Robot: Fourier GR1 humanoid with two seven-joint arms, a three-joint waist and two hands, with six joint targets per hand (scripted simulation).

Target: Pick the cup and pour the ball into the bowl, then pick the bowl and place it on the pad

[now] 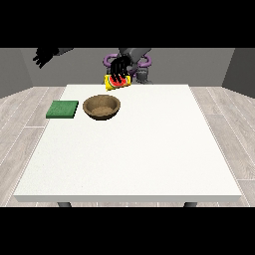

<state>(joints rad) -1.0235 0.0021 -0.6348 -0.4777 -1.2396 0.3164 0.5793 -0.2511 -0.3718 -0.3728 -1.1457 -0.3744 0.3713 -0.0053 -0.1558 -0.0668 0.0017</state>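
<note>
Hand on the cup at the far edge, bowl and pad off to the side

The yellow cup with a red picture on its side is tilted at the far edge of the large white table (149, 149), and it's partly covered – the black hand nearer the view's right (119, 69) has its fingers curled down over it, but much of the side is in view. Can't make out any ball; whatever's in the cup is hidden by the fingers. The other black hand at the view's left (44, 56) hangs up in the air off the table, holding nothing, but its fingers are too small to tell how they lie. The round brown wooden bowl (101, 106) sits just in front of the cup, with the flat green square pad (63, 109) near it toward the view's left – not touching. No labels or writing that I can read anywhere.
</note>
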